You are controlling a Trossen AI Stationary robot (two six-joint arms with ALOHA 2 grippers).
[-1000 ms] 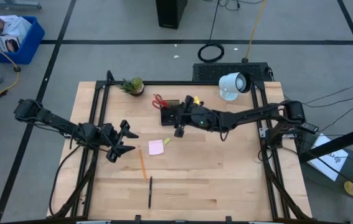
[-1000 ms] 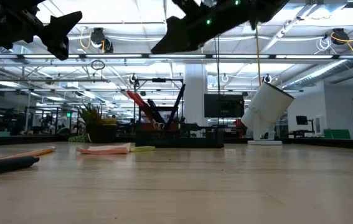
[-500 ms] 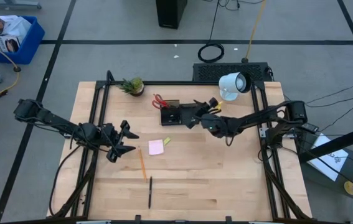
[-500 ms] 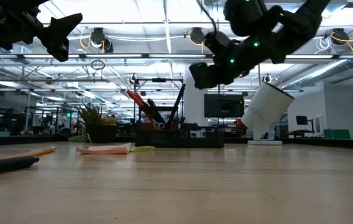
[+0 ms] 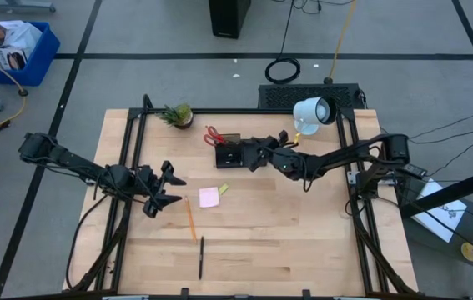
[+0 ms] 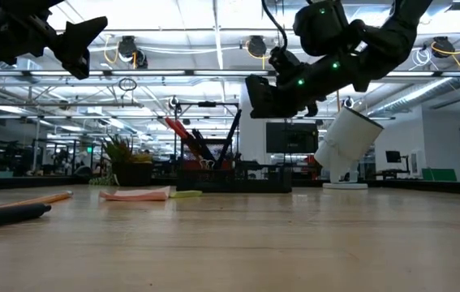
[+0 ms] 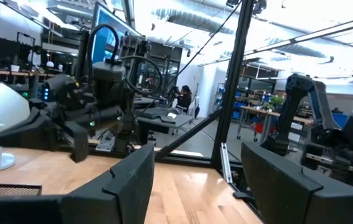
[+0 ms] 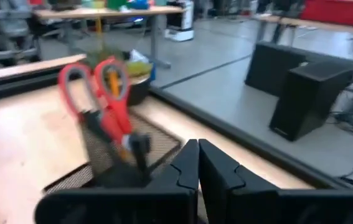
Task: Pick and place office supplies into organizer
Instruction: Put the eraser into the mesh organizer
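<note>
The black organizer [image 5: 229, 154] stands at the table's far middle, with red-handled scissors [image 5: 212, 133] upright in its cup; they also show in the right wrist view [image 8: 101, 99]. My right gripper [image 5: 251, 156] hovers just right of the organizer, shut and empty, pointing at it. A pink sticky-note pad [image 5: 209, 197], a small yellow piece [image 5: 223, 189], an orange pencil [image 5: 191, 218] and a black pen [image 5: 201, 257] lie flat on the table. My left gripper [image 5: 173, 189] is open and empty, raised above the table left of the pad.
A small potted plant [image 5: 178, 114] stands at the far left of the table and a white round lamp-like device [image 5: 313, 114] at the far right. Black frame rails run along the table's left and right sides. Bare wood lies near the front and right.
My right gripper has drawn back from above the organizer toward the table's right edge, come lower, and turned to point at the organizer from the right.
</note>
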